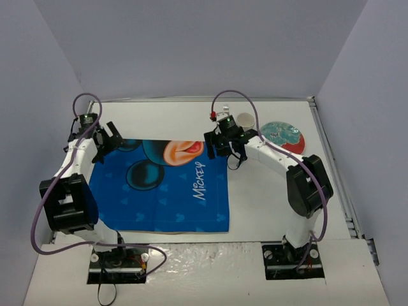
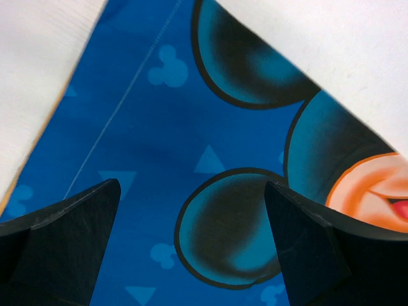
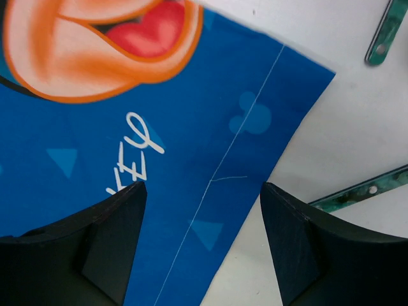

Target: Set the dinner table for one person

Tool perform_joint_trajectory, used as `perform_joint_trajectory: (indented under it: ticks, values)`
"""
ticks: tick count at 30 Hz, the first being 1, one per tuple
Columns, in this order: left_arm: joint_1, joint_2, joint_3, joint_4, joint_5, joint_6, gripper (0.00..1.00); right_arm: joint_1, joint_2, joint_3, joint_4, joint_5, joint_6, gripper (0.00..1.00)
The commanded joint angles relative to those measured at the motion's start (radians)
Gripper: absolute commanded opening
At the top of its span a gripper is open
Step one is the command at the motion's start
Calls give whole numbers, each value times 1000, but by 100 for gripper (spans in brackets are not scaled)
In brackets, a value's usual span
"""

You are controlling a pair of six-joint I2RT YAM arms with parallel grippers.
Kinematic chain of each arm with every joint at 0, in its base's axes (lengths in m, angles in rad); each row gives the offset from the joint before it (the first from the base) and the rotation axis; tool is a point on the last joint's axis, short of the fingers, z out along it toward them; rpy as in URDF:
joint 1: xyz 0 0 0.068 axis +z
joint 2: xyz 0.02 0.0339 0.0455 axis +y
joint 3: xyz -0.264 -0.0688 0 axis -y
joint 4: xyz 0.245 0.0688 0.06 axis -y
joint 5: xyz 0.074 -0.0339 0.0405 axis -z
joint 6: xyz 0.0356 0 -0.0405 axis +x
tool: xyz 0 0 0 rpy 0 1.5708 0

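The white dinner table [image 1: 268, 191] carries a blue Mickey Mouse placemat [image 1: 166, 191] lying flat at centre-left. My left gripper [image 1: 107, 143] hovers open and empty over the placemat's far left corner. In the left wrist view the placemat [image 2: 146, 146] fills the space between the open fingers [image 2: 191, 186]. My right gripper [image 1: 224, 145] hovers open and empty over the placemat's far right corner. The right wrist view shows that corner [image 3: 191, 127] and bare table [image 3: 331, 127] below the spread fingers [image 3: 203, 188].
A round plate [image 1: 285, 136] with a teal pattern and red rim lies at the far right. A small white cup [image 1: 246, 119] stands just behind the right gripper. Two green patterned utensil handles [image 3: 384, 32] [image 3: 363, 191] lie on the table right of the placemat corner.
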Motion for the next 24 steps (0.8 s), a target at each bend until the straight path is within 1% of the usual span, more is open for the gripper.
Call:
perform_joint_trajectory:
  ticks: [1,6,14,21,24]
  values:
    - [-28,72,31,169,-27,39,95,-3,47,-8,114,-2,23,69]
    - [-28,244,143,223,-38,41,95,-10,160,46,146,6,-13,69]
    - [-27,476,354,235,-56,84,95,-17,299,134,205,21,-25,69]
    - [-23,537,399,322,-63,86,94,-32,345,182,220,28,-38,69]
    - [-13,573,433,316,-66,91,94,-38,360,199,219,23,-38,69]
